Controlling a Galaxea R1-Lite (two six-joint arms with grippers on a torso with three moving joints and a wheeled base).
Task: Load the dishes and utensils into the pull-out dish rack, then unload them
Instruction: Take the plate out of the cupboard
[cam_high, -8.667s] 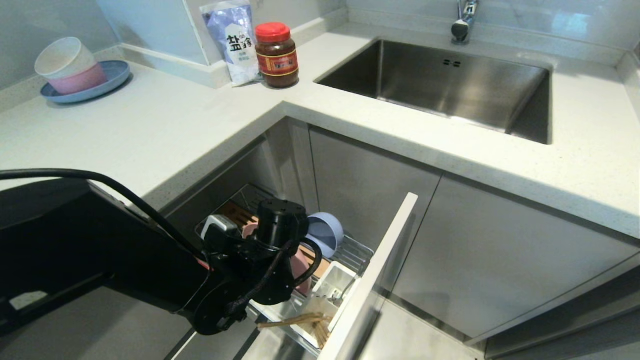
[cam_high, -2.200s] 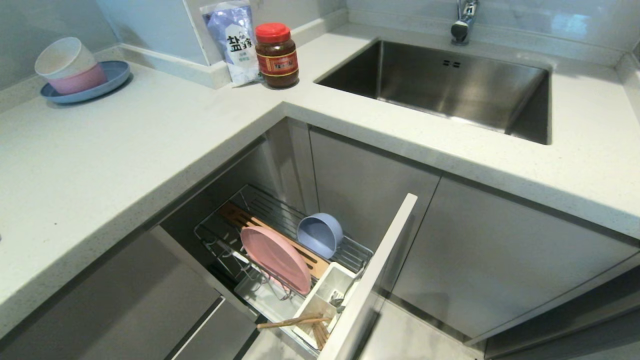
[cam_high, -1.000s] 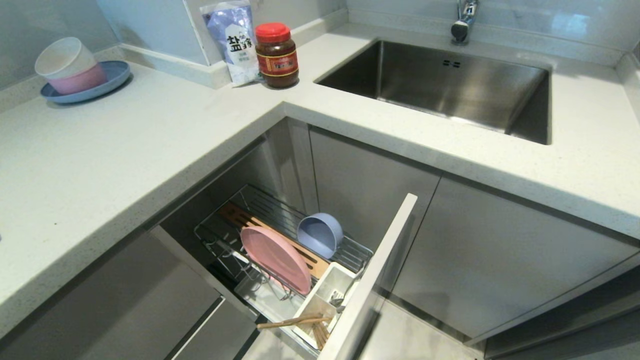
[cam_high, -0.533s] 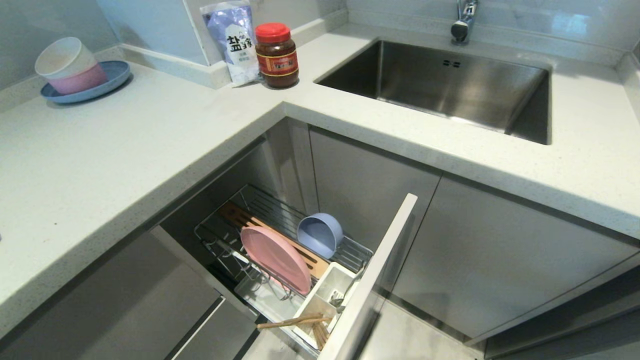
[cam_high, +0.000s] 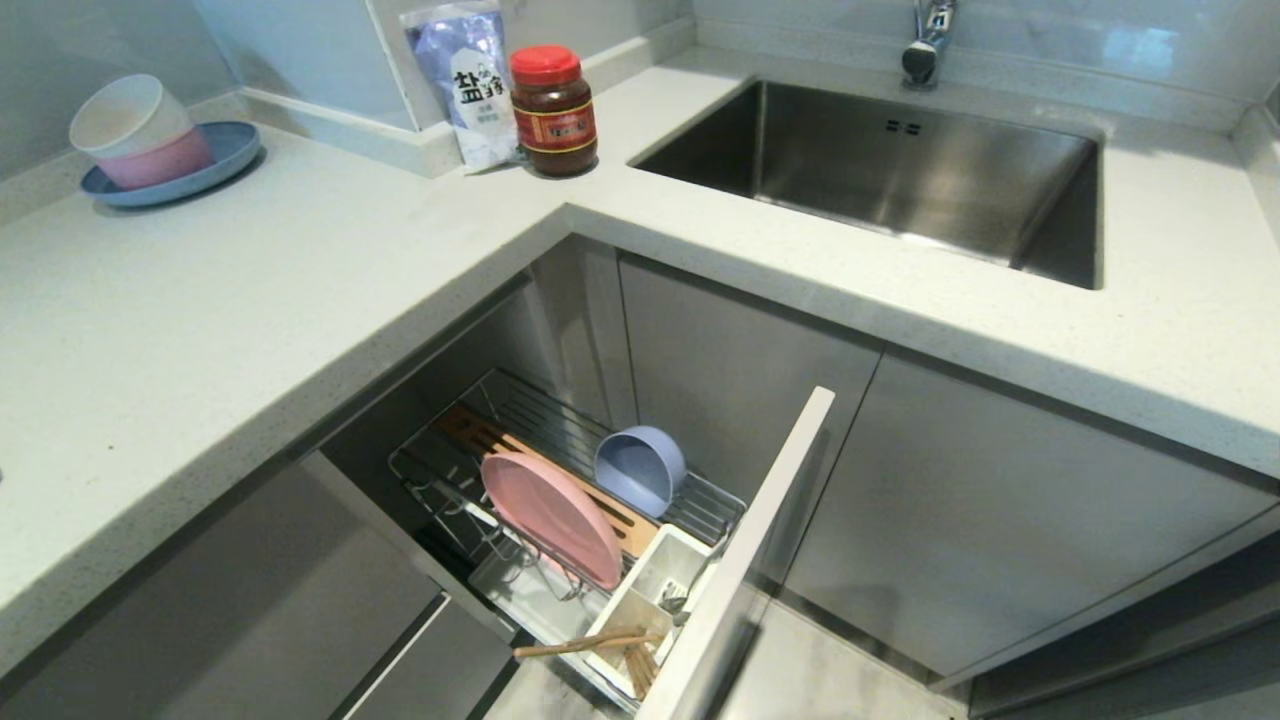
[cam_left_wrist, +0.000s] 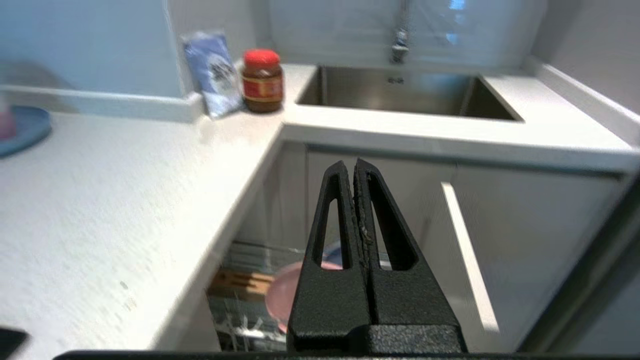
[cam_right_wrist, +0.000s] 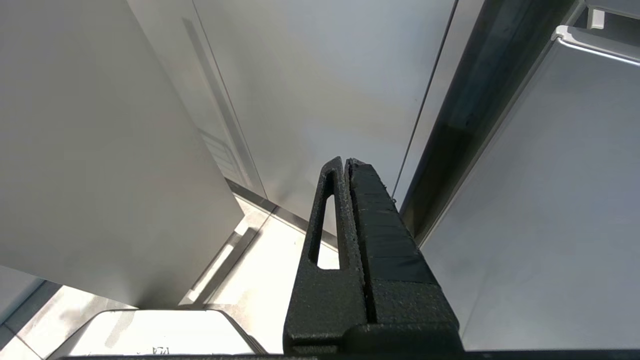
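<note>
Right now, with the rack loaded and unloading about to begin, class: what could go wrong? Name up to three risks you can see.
1. The pink plate leans tilted in the rack's wire prongs; a careless pull might snag it.
2. The chopsticks lie loosely across the white cutlery cup, so a bump could tip them out.
3. The left end effector is shut away from the rack; it must open before gripping the blue-grey bowl.
</note>
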